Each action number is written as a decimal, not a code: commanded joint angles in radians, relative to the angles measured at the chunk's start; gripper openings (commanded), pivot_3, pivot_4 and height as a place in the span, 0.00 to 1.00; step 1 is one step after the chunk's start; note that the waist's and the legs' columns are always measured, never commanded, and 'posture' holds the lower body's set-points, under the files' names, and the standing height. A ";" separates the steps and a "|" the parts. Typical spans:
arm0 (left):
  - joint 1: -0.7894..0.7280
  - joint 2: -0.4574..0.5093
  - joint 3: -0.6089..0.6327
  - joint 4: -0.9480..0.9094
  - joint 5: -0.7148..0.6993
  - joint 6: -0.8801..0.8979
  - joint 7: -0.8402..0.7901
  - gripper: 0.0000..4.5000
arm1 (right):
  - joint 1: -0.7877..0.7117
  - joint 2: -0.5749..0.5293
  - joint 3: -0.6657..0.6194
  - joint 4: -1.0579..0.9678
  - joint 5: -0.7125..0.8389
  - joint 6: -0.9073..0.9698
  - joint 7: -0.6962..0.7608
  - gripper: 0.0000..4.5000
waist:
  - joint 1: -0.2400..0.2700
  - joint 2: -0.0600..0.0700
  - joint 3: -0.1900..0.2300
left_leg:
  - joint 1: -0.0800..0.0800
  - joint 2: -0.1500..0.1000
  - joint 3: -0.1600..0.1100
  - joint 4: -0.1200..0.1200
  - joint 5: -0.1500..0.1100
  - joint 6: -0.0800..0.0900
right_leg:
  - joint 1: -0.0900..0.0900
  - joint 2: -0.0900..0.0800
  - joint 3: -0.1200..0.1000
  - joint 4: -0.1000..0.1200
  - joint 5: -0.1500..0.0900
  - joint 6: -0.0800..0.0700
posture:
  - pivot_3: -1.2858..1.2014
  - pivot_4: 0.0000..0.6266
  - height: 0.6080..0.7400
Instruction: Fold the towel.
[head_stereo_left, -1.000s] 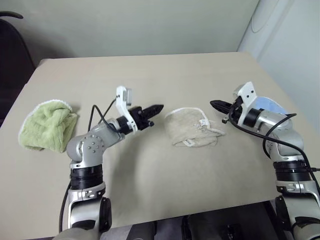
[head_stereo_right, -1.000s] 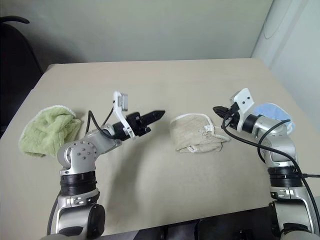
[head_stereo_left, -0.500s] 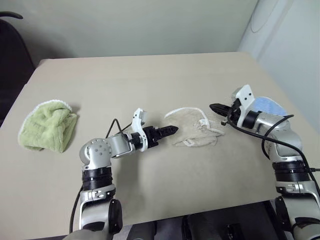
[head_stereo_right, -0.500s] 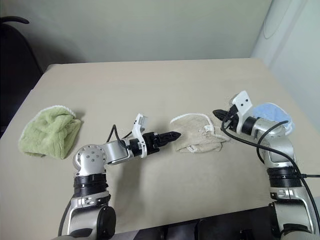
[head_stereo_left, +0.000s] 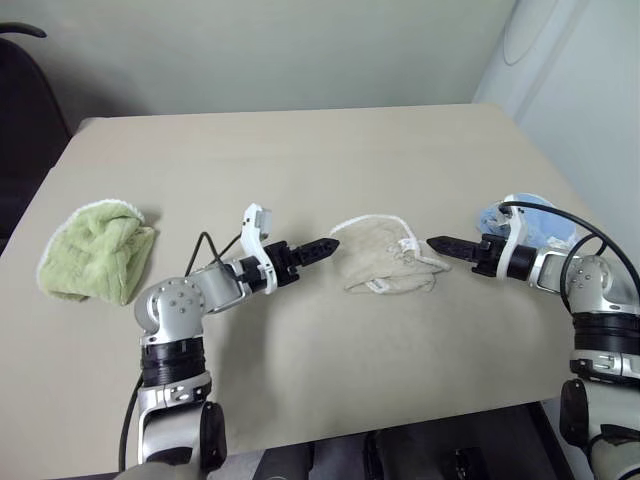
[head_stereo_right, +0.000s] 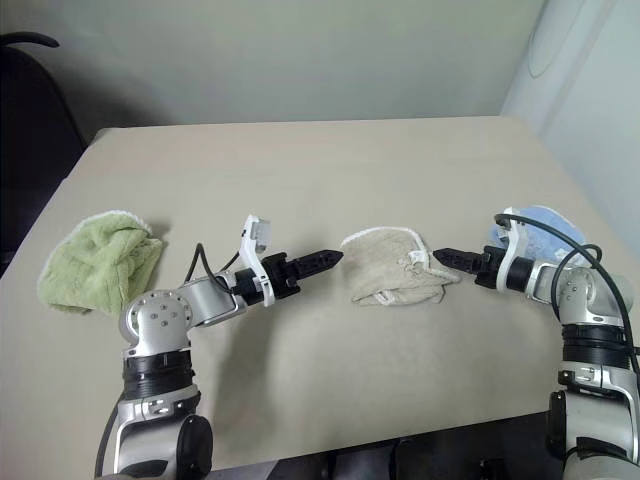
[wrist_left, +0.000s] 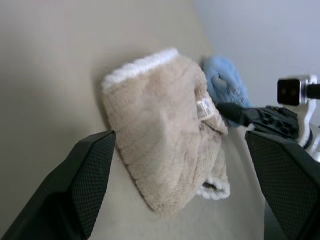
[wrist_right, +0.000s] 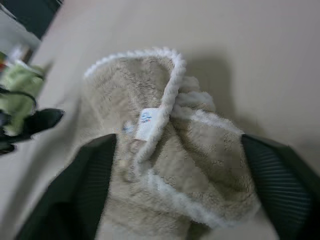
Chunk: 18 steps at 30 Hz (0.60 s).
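Towel bunched mid-table, both grippers wide apart, nothing held.

The towel (head_stereo_left: 385, 257) lies crumpled between left gripper (head_stereo_left: 326, 245) and right gripper (head_stereo_left: 438, 243), each just beside it. Risk: pinching a bunched layer instead of the corded edge, probably dragging the heap. Versus a second ago: both were closed; the right sat higher.
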 joint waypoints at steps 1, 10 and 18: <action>0.010 -0.009 0.004 -0.050 -0.022 -0.019 0.001 1.00 | 0.001 -0.024 -0.025 0.005 0.026 0.051 -0.012 0.99 | 0.000 0.000 0.000 | 0.000 0.000 0.000 0.000 0.000 0.000 | 0.000 0.000 0.000 0.000 0.000 0.000 | 0.52 0.24 1.00; 0.008 -0.022 -0.002 -0.059 -0.023 -0.029 0.008 1.00 | 0.049 -0.020 0.015 -0.004 0.019 0.084 -0.015 0.99 | -0.002 0.000 0.000 | 0.000 0.000 0.000 0.000 0.000 0.001 | 0.000 0.000 0.000 0.001 0.000 0.000 | 0.52 0.24 1.00; 0.009 -0.030 -0.014 -0.053 -0.023 -0.029 0.006 1.00 | 0.050 0.027 0.049 -0.028 0.034 0.089 -0.004 0.99 | -0.003 0.000 0.000 | 0.001 0.000 0.000 0.000 0.000 0.001 | 0.001 0.000 0.000 0.001 0.000 0.000 | 0.52 0.24 1.00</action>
